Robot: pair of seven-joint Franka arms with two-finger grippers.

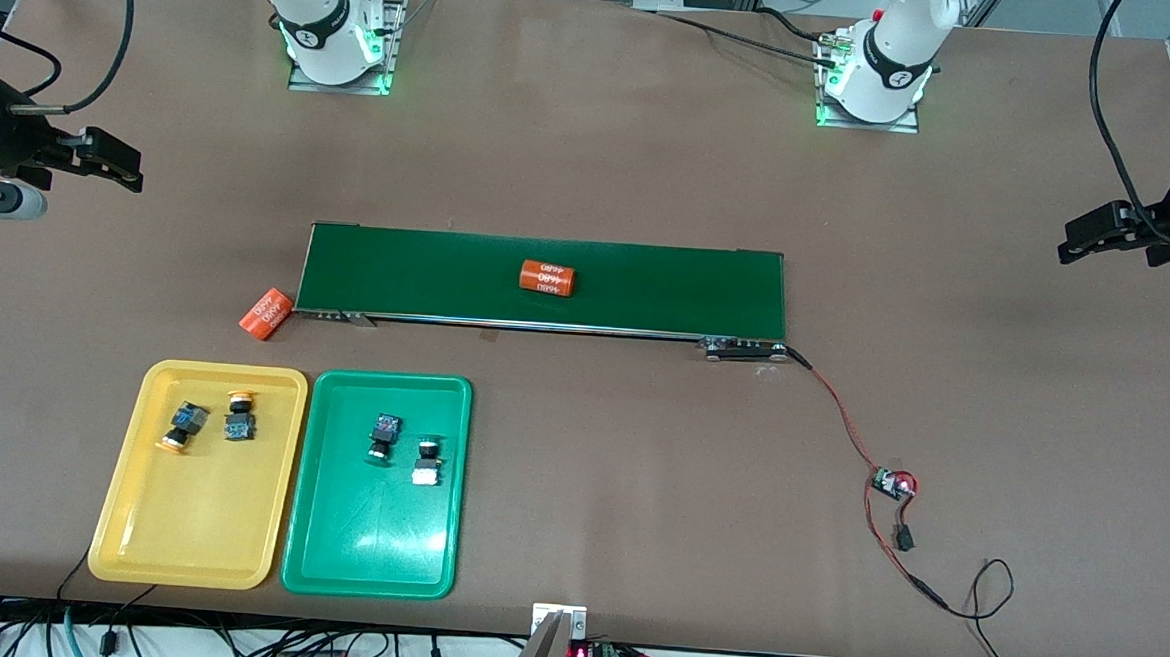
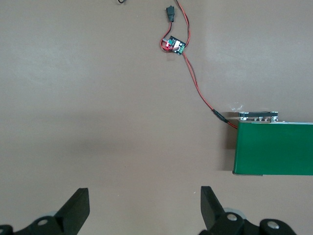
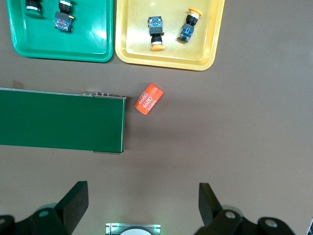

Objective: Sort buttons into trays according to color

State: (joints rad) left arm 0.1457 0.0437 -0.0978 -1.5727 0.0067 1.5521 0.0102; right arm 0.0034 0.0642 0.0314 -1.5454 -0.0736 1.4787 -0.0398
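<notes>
Sorting looks finished: two yellow-capped buttons (image 1: 210,421) lie in the yellow tray (image 1: 133,545), two green-capped buttons (image 1: 405,447) in the green tray (image 1: 332,566). So both arms wait, left tool (image 2: 144,208) and right tool (image 3: 143,205) wide, empty, over bare desk (image 1: 593,169). The green caps are hard to make out.

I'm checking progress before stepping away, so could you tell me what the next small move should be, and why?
Probably none beyond holding both arms parked: two buttons lie in the yellow tray, two in the green tray. The left gripper and right gripper hang open and empty over bare table at its ends.
</notes>
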